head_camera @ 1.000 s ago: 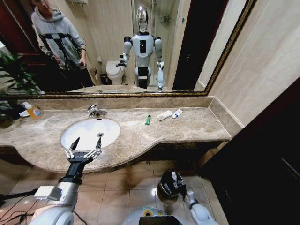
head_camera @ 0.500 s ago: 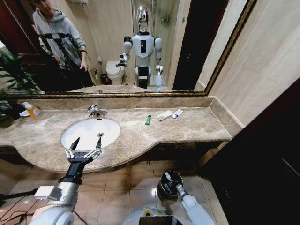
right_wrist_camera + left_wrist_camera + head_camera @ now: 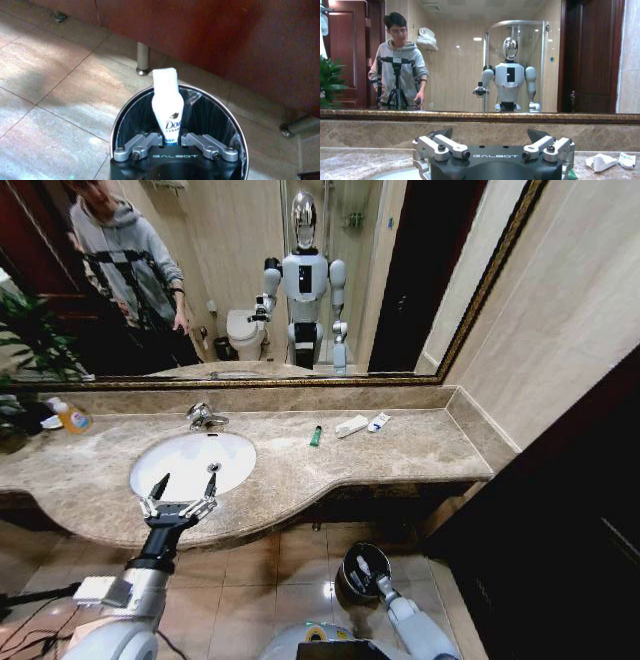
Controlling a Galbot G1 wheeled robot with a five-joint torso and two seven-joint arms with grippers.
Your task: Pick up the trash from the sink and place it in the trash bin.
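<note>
While the right gripper (image 3: 171, 141) hangs right over the small round dark trash bin with the shiny metal rim (image 3: 131, 109) down on the tiled floor, it's clamped on a white flat tube with a blue cap end (image 3: 167, 108), tube pointing out over the bin's open mouth. So that piece isn't dropped yet, but I'd say it's basically there; the jaws just need to let go.

Going big to small: the beige marble counter (image 3: 400, 455) holds the white oval sink with the chrome faucet (image 3: 180, 455), and the basin looks clean from where I'm standing, nothing lying in it that I can make out. The left gripper (image 3: 178, 495) hovers at the sink's front edge with its fingers spread wide and nothing in them.

What's left is off on the counter, well to the right of the basin: a crumpled white piece of paper, a blue-and-white tube (image 3: 378, 421) just beside it, and a little green stick (image 3: 316, 436) nearby. I'd call it partway done.
</note>
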